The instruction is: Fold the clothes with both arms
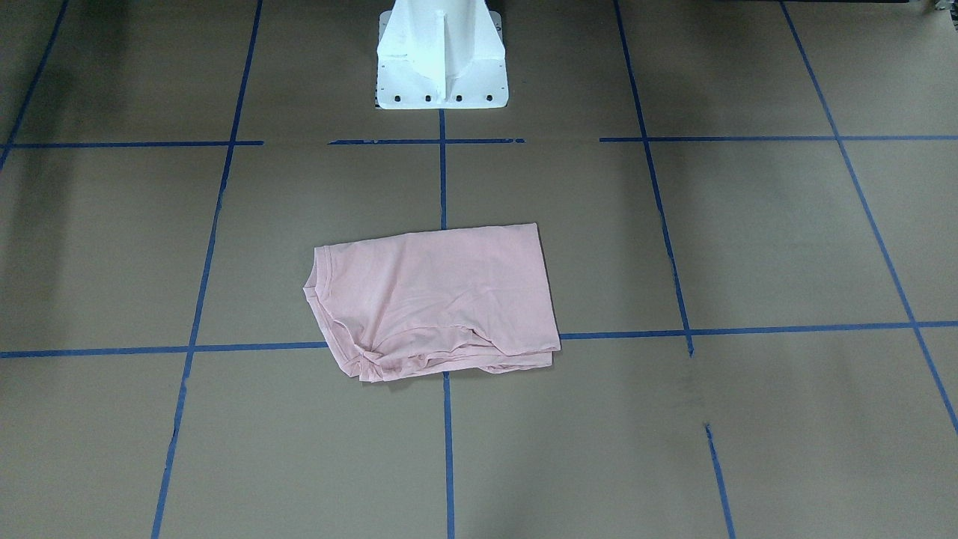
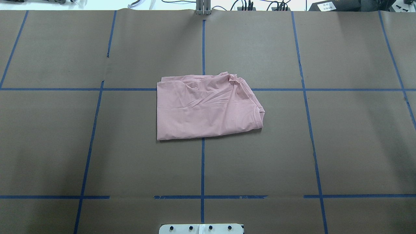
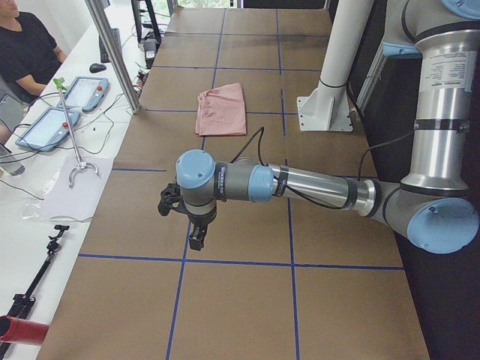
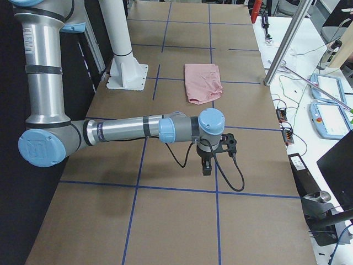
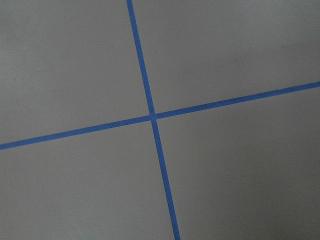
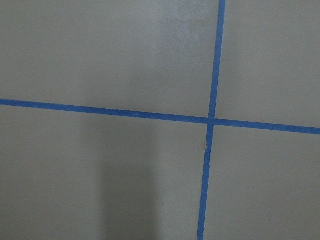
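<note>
T-shirt (image 2: 204, 107), long axis L-R across table (image 2: 341, 146), neckline (image 2: 260, 114) twd robot's R

My table (image 2: 65, 146) is basically all brown paper with a blue tape grid (image 2: 202, 162) stuck across it. Along the far side there's a white bench (image 3: 30, 225) with two blue-rimmed tablets (image 3: 86, 91), a slanted metal post (image 3: 112, 52), and a person (image 3: 26, 45) sitting there.
</note>
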Controlling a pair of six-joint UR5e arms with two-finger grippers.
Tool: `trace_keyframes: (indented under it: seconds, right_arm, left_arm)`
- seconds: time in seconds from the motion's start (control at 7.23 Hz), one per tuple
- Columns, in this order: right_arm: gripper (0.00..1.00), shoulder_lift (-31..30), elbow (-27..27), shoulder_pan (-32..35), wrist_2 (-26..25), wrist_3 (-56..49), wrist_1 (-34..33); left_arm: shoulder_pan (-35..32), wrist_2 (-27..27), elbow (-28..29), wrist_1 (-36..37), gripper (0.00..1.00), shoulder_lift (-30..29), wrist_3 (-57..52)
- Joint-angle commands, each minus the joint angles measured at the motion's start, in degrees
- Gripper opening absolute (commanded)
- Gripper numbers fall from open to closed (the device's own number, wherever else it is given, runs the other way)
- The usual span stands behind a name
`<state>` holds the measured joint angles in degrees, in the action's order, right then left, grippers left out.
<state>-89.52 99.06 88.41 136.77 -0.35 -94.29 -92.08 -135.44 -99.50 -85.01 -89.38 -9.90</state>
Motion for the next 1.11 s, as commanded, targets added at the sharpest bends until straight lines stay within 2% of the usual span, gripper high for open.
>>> trace_keyframes:
  seconds: [0.0,0.28,0.69,0.97]
  right_arm:
    - [1.0,0.48,1.22,-1.04,-2.19,-1.85,-3.52]
    - [1.0,0.22,2.72,-1.4,-2.29,-1.85,-5.99]
    - [1.0,0.04,2.63,-1.4,-2.29,-1.85,-6.0]
    - [1.0,0.22,2.63,-1.4,-1.86,-1.76,-6.0]
  left_arm:
    - [-0.03,1.14,0.01,-0.86,1.0,0.17,0.32]
    - [-0.03,1.32,-0.43,-0.86,1.0,0.17,0.41]
    - [0.06,1.41,-1.21,-0.69,1.0,-0.44,0.32]
    - [0.15,3.32,-1.13,-0.95,1.0,0.25,0.32]
